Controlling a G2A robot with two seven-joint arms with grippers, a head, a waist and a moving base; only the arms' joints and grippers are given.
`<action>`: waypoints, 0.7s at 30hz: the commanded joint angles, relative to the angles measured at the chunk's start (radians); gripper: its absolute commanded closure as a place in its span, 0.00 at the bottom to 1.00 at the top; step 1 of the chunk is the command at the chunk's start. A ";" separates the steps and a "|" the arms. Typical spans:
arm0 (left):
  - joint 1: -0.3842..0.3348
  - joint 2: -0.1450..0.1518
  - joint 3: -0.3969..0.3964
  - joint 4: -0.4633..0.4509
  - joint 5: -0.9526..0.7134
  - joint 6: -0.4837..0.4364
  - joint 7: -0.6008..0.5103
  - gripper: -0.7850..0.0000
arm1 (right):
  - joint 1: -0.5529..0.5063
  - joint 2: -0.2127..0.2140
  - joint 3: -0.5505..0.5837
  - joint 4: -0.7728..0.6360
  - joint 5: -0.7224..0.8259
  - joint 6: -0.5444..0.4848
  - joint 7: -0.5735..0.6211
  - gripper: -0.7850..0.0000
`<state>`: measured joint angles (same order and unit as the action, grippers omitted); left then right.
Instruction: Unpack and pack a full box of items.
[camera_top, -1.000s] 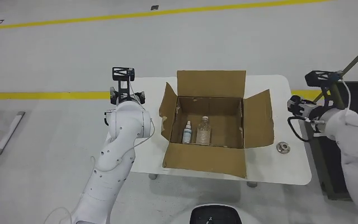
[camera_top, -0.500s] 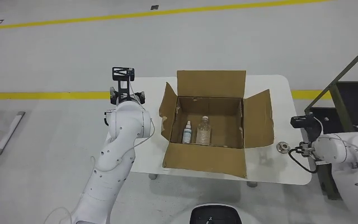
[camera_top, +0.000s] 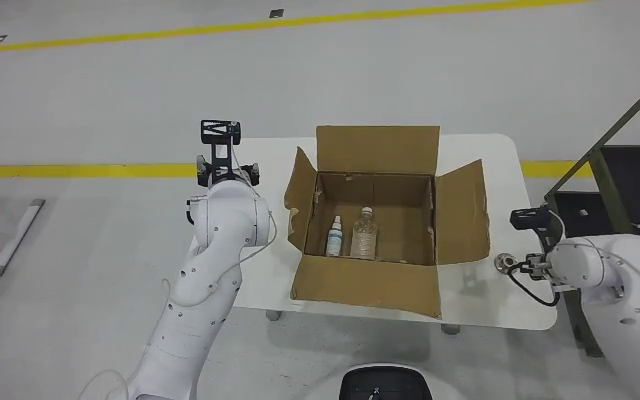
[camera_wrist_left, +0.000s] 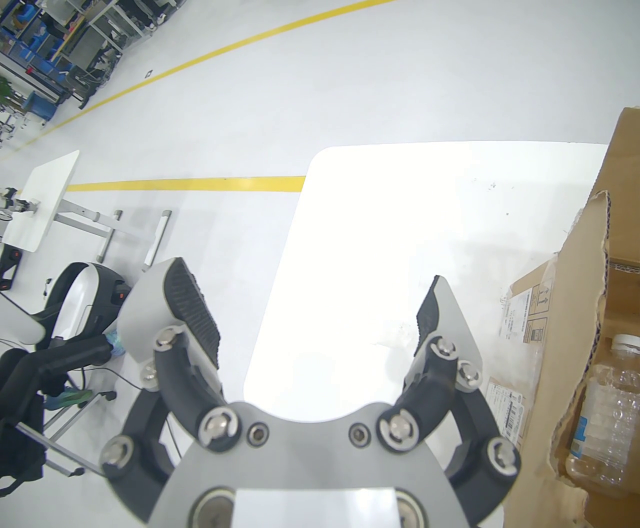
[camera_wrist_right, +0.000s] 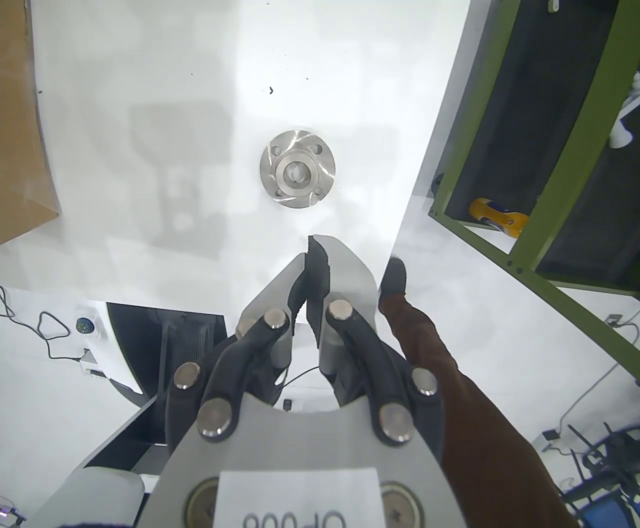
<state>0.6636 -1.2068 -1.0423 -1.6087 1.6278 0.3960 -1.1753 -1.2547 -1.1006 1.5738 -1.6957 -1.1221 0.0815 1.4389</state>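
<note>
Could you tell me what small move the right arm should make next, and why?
Probably open the right gripper and then lower it onto the metal flange. Its fingers are shut on nothing, while the flange lies flat on the table just ahead of the tips, outside the cardboard box. Shut fingers could not take hold of it.

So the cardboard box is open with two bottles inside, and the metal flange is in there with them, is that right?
Not quite. The metal flange lies on the table, outside the cardboard box, as the top view shows. The box is open, with a small bottle and a larger bottle inside.
</note>
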 joint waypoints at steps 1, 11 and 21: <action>0.000 0.000 0.000 0.000 0.000 0.000 0.000 0.00 | 0.005 -0.002 -0.026 0.019 -0.016 -0.006 -0.037 1.00; 0.000 0.000 0.000 0.000 0.000 0.000 0.000 0.00 | 0.112 -0.007 -0.097 0.160 0.006 -0.080 -0.124 0.60; 0.000 0.000 0.000 0.000 0.000 0.000 0.000 0.00 | 0.171 -0.008 -0.119 0.250 0.001 -0.088 -0.149 0.55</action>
<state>0.6636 -1.2068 -1.0423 -1.6087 1.6278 0.3960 -1.1753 -1.0846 -1.1086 1.4543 -1.4518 -1.1207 -0.0066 1.2922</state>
